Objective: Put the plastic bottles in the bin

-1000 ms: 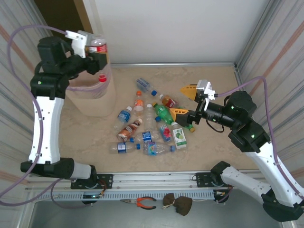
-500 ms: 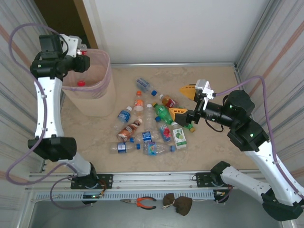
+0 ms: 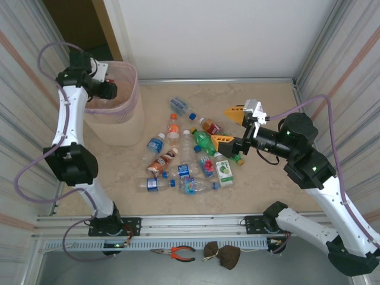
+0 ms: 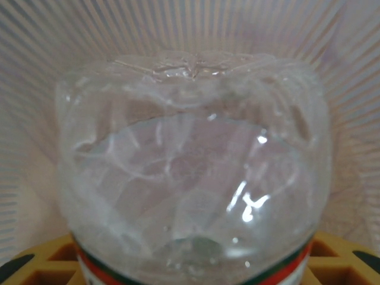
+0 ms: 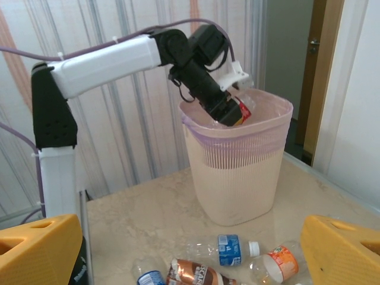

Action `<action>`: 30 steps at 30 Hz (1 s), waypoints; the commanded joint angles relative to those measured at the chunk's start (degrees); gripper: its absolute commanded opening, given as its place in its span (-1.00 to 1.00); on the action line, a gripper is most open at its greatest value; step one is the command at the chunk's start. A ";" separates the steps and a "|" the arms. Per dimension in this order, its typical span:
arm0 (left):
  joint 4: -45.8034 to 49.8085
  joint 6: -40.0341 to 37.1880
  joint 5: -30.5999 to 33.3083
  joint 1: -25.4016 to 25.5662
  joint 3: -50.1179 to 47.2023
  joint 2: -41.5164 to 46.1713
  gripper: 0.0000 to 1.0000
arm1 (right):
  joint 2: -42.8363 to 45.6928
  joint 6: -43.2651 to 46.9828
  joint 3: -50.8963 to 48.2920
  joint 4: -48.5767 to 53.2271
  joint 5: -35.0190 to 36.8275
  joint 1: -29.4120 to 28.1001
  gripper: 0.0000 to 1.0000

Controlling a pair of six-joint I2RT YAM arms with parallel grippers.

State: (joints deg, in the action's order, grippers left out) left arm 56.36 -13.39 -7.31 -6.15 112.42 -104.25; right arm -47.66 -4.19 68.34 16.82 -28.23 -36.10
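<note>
My left gripper (image 4: 190, 264) is shut on a clear bottle with a red label (image 4: 190, 160), whose base faces the wrist camera against the ribbed inside wall of the bin (image 4: 53, 53). Seen from the right wrist, that bottle (image 5: 240, 110) hangs tilted in the mouth of the beige, pink-lined bin (image 5: 237, 166). From above, the left gripper (image 3: 107, 89) dips into the bin (image 3: 123, 127) at the far left. Several plastic bottles lie in the middle of the table, among them an orange-capped one (image 3: 173, 126) and a green one (image 3: 203, 141). My right gripper (image 3: 230, 126) hovers open just right of them, holding nothing.
A blue-labelled bottle (image 5: 231, 248), an orange-labelled one (image 5: 276, 265) and a brown one (image 5: 199, 274) lie between my right gripper's yellow fingers (image 5: 35, 252) and the bin. Striped curtains close in both sides. Pliers (image 3: 176, 253) lie on the front rail.
The left arm has swung the held bottle from above the bin's right rim, across it, and down into the bin's mouth. The right arm has stayed still.
</note>
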 commanded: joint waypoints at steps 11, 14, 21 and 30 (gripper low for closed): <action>-2.06 2.76 -2.32 -1.32 -7.35 -9.73 0.04 | 0.53 1.82 -0.92 1.01 1.28 -0.28 0.88; -3.17 3.41 -3.09 -1.49 -8.25 -11.90 0.06 | 0.90 1.91 -1.15 1.06 1.62 -0.12 0.88; -4.68 4.46 -4.86 -1.75 -9.31 -16.25 0.19 | 1.09 2.00 -1.35 1.28 1.80 0.15 0.88; -7.21 5.83 -7.04 -2.37 -10.74 -16.18 0.43 | 0.82 1.91 -0.93 1.49 2.02 0.41 0.88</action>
State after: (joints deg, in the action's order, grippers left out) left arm 48.97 -8.69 -12.45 -7.75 102.52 -120.16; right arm -47.42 -3.73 67.22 18.13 -26.76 -35.99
